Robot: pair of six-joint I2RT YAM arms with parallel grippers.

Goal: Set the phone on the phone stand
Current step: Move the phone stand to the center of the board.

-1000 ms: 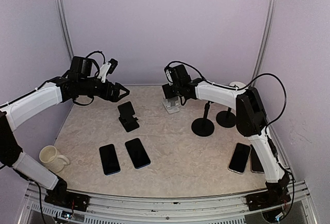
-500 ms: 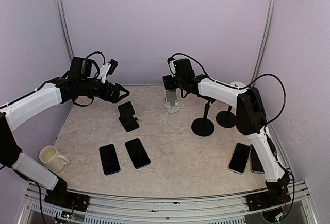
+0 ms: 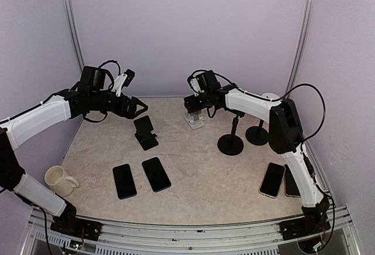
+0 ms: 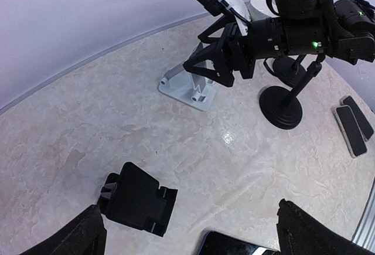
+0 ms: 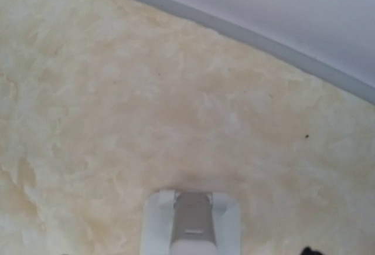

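Fingers of both grippers are hanging spread and empty, while the black phones point(image 3: 156, 174) are lying flat on the table point(image 3: 199, 167), well apart from them. With the right gripper point(image 3: 194, 106) hovering just over the white phone stand point(image 3: 195, 120) and the left gripper point(image 3: 137, 107) near the black phone stand point(image 3: 145, 132), sideways drift is risking toppling the white one.

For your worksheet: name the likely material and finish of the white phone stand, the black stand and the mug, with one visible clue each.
The white phone stand looks like moulded plastic, smooth and matte, evenly coloured. The black stand is probably matte plastic, with crisp flat panels; coated metal is possible. The mug seems ceramic: cream, thick-walled.
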